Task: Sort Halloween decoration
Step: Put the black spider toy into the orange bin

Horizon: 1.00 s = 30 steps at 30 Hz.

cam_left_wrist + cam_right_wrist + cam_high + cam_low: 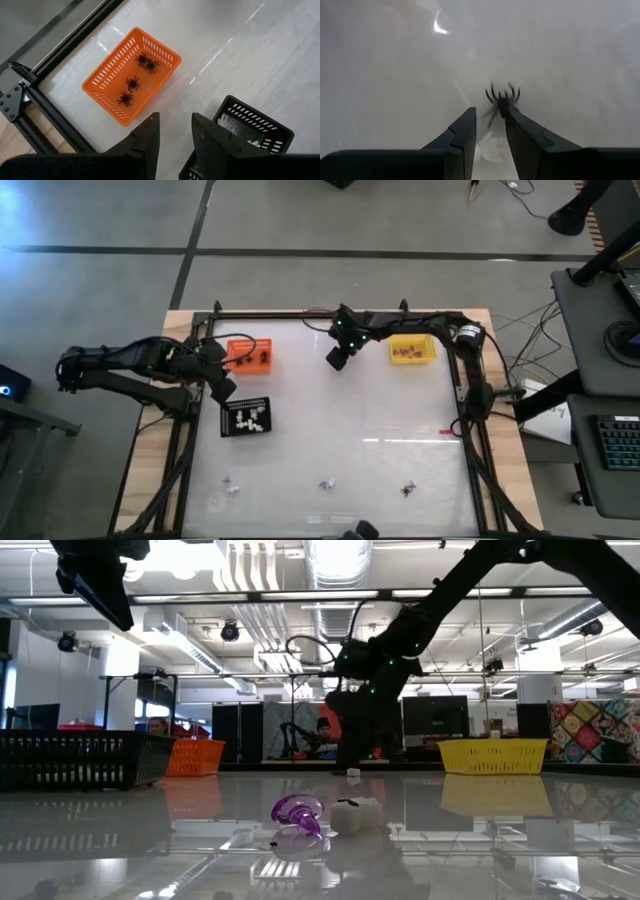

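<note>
**Both arms hover over the far half of a glossy white worktop**

The right gripper (490,132) holds its fingers a narrow gap apart, with a black spider (501,102) just beyond the tips; whether a finger touches it I cannot tell. The left gripper (175,131) also shows a narrow gap with nothing between the fingers, hanging above the strip of worktop between the orange tray (111,75) and the black tray (260,125).

The left arm reaches in from the left edge, its gripper (222,388) raised between the two trays. The right arm bends along the far right frame and ends at its gripper (338,357), left of the yellow tray (412,350).

Four black spiders (132,82) lie in the orange tray, white trinkets (248,420) in the black tray (245,416), and small brownish pieces in the yellow tray. Loose trinkets (327,485) sit scattered along the near edge; the low view shows a purple one (296,812) touching a white one (355,815).

The worktop (350,420) is reflective, framed by black rails on a wooden base. Beyond it lies a workshop with ceiling ducts, monitors and a seated person (322,730).
</note>
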Available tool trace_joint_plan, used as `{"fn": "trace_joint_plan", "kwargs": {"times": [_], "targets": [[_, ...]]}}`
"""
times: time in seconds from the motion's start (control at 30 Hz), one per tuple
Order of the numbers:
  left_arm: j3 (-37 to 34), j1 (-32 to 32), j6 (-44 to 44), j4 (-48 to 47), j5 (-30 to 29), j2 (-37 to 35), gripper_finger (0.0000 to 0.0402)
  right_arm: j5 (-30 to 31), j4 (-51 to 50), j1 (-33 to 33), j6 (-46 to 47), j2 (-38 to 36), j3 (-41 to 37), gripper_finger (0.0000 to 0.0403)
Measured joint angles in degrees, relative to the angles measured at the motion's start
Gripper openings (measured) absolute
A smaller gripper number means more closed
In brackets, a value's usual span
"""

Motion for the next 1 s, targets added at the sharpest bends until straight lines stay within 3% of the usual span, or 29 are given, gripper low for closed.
{"fn": "trace_joint_plan", "kwargs": {"times": [0.17,0.4,0.67,1.0], "targets": [[0.0,0.0,0.0,0.0,0.0,0.0,0.0096,4.0,-0.4,0.6,-0.2,2.1,0.6,0.0096],[0.0,0.0,0.0,0.0,-0.1,0.0,0.0096,5.0,1.5,0.7,0.1,2.7,0.6,0.0091],[0.0,0.0,0.0,0.0,-0.1,0.0,0.0096,5.3,2.2,0.7,0.6,3.6,0.6,0.0016],[0.0,0.0,0.2,0.0,-0.2,0.0,0.0096,4.2,1.3,0.7,1.7,1.8,0.5,0.0009]]}}
